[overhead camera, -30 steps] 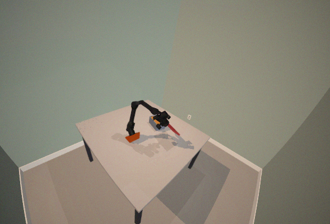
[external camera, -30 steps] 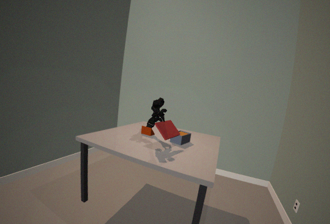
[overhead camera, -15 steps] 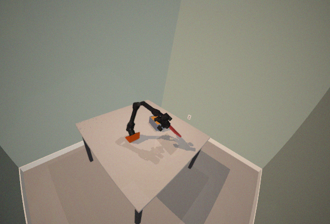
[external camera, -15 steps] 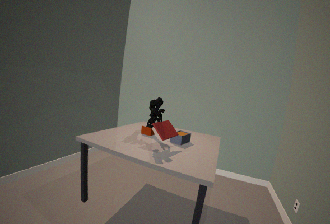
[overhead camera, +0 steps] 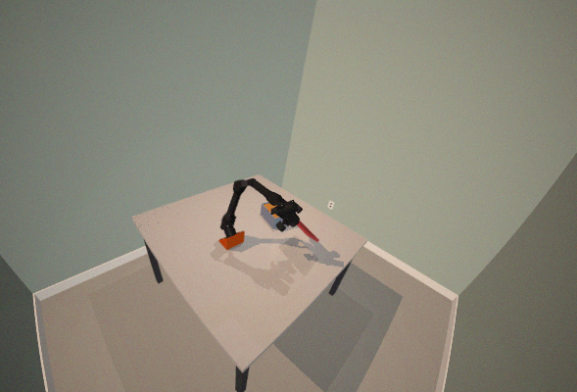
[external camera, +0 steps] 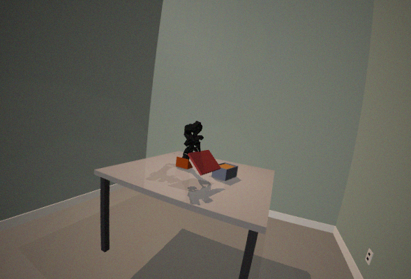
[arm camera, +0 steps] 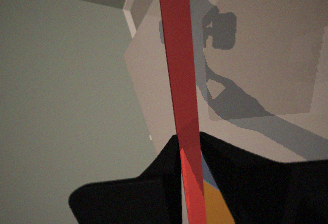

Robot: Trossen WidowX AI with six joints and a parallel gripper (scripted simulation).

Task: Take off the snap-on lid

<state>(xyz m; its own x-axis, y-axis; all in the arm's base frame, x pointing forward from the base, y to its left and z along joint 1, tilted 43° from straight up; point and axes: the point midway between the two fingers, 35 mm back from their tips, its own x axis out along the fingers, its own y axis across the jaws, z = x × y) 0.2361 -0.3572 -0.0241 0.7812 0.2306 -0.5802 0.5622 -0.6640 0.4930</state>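
Gripper point(overhead camera: 293, 219) of our arm clamps the red lid point(external camera: 204, 162) edge-on, tilted above the table point(external camera: 247, 206), just left of the open grey box point(external camera: 225, 172) with its orange inside

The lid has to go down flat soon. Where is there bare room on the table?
Bare tabletop lies between the box and the near edge. It is crowded around the arm base, the tilted red lid clamped in the gripper, and the box.
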